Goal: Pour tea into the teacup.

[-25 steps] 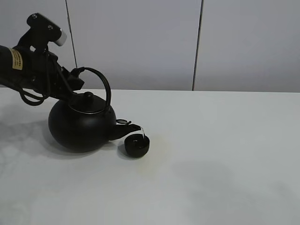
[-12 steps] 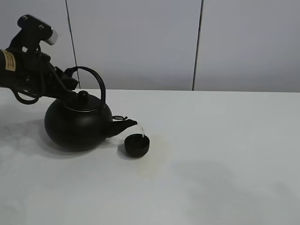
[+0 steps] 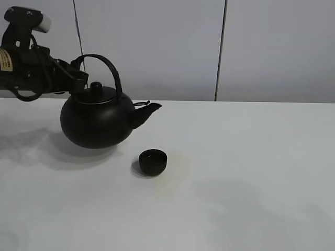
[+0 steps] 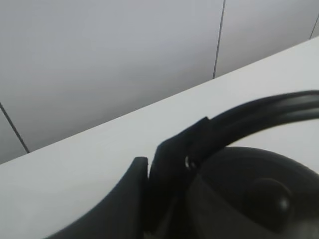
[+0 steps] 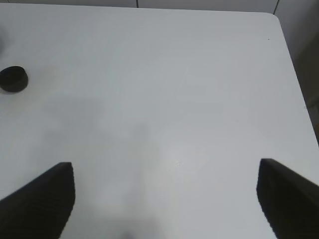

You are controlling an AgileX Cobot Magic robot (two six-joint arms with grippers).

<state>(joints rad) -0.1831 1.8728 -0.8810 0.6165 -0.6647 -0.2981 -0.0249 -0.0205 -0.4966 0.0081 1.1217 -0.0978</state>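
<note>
- the left gripper [image 3: 77, 86] is clamped tight on the arched handle [image 3: 104, 65] of the black kettle [image 3: 97, 123], low at the side away from the spout; the left wrist view shows a finger [image 4: 172, 164] pressed against the handle [image 4: 259, 112] just above the lid knob [image 4: 271, 196].
- the kettle hangs level and clear of the white table [image 3: 251, 178], its spout [image 3: 147, 110] pointing toward the right of the overhead view, no stream visible.
- the teacup [image 3: 153, 161] stands upright on the table, below and in front of the spout, apart from the kettle; whether it holds tea cannot be told.
- the right gripper [image 5: 164, 199] has its jaws spread wide with nothing between them, well away from the teacup [image 5: 12, 78].
- judgement: the step in hand appears to be righting the kettle after a pour and carrying it off.
- to do it well, the kettle should be kept level so the spout does not drip.
- the grip sits off-centre on the handle, so slow travel should limit swing.
- the kettle should be set down well apart from the teacup, before the jaws release.
</note>
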